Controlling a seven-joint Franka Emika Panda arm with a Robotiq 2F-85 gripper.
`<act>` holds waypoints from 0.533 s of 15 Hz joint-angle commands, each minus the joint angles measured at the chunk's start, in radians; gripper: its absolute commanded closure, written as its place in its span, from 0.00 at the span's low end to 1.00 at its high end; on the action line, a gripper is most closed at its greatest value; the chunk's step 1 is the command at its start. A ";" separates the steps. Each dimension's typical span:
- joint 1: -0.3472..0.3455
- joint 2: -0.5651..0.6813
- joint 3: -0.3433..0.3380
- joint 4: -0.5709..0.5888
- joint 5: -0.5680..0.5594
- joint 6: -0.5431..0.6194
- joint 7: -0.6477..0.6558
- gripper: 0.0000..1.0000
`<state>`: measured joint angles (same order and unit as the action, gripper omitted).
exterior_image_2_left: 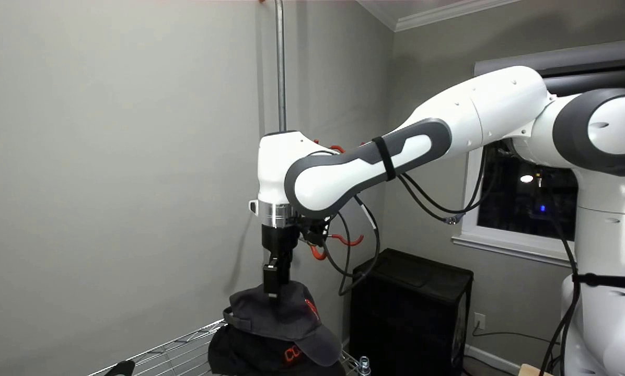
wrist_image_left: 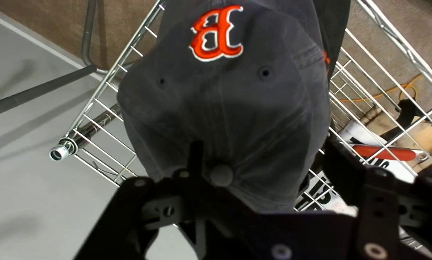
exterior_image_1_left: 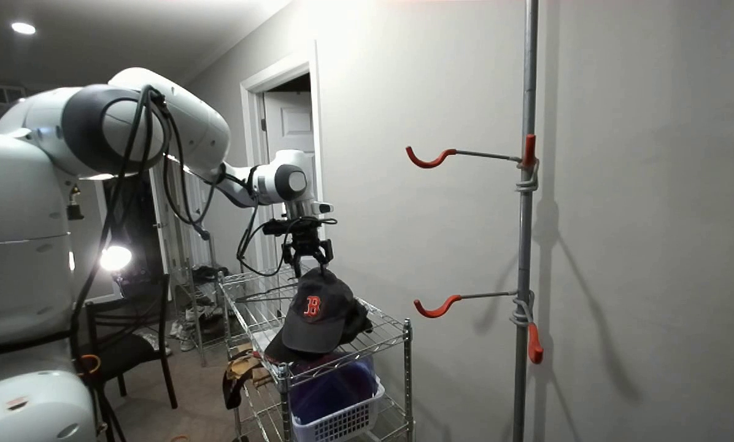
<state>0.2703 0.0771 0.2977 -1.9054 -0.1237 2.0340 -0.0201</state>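
Hanging over the dark grey cap [wrist_image_left: 219, 119]: I have the gripper [exterior_image_1_left: 310, 272] above its crown, fingers spread. In the wrist view one tip is over the crown beside the top button [wrist_image_left: 221, 175], the other off the crown's right edge. Contact with the fabric I can't confirm.
Red "B" front: the cap sits below centre in both exterior views, brim sloping down.
Soft crown: pressing lower with one tip on top could dent it or shove the cap; closing off-centre might gather only one side, so it could tilt or slip out.
Black cap [exterior_image_2_left: 250, 355]: lies underneath, orange lettering at the bottom of an exterior view; reaching too deep could drag both, since they overlap.
Wire surface [exterior_image_2_left: 172, 342]: carries both; its gaps could trap a fingertip or the rear strap [exterior_image_2_left: 236, 319].
Pole [exterior_image_1_left: 525, 239] and red hooks [exterior_image_1_left: 428, 164]: right half of an exterior view, hooks jutting left; a wide swing that way could strike them.
Cable loops [exterior_image_2_left: 378, 243]: dangle right of the gripper in an exterior view and could snag a hook; depth there is unclear to me.
Basket [exterior_image_1_left: 342, 423] and chair [exterior_image_1_left: 127, 356]: bottom centre, below the surface, and lower left.
Black cabinet [exterior_image_2_left: 412, 303]: lower right of centre.
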 commanded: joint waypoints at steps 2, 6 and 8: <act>-0.004 -0.027 -0.015 -0.054 0.035 0.040 -0.066 0.53; -0.008 -0.041 -0.022 -0.079 0.050 0.051 -0.069 0.78; -0.011 -0.050 -0.027 -0.089 0.057 0.052 -0.066 0.91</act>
<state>0.2686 0.0729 0.2821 -1.9403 -0.1044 2.0532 -0.0399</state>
